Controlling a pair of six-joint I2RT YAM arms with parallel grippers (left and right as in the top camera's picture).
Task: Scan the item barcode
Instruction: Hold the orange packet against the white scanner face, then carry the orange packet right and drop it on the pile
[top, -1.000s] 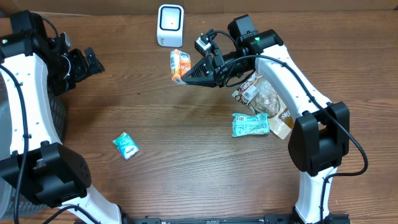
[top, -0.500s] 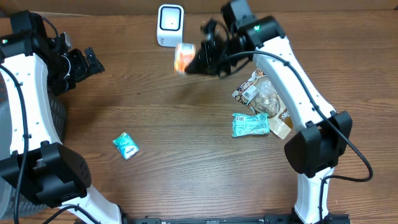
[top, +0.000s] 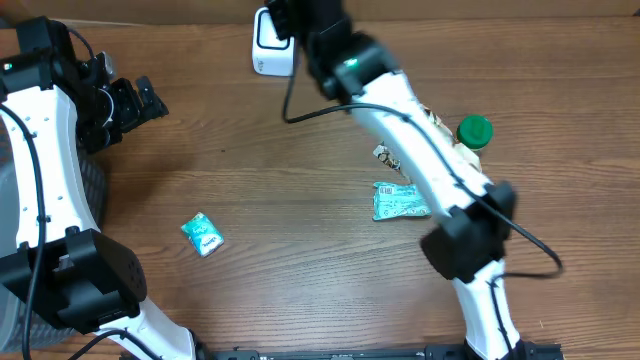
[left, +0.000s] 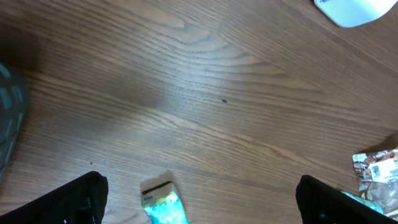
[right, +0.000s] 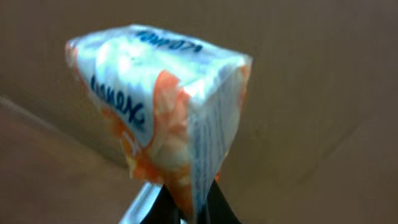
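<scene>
Pack of tissues, looks soft, light, slick-filmed so best gripped at a seam, is pinched by its bottom edge in right tool, up by scanner at far edge of table; left tool spread.

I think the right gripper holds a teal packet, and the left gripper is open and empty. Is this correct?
Not quite. The right gripper holds an orange-and-white tissue pack instead, as the right wrist view shows. The left gripper is indeed open and empty.
</scene>
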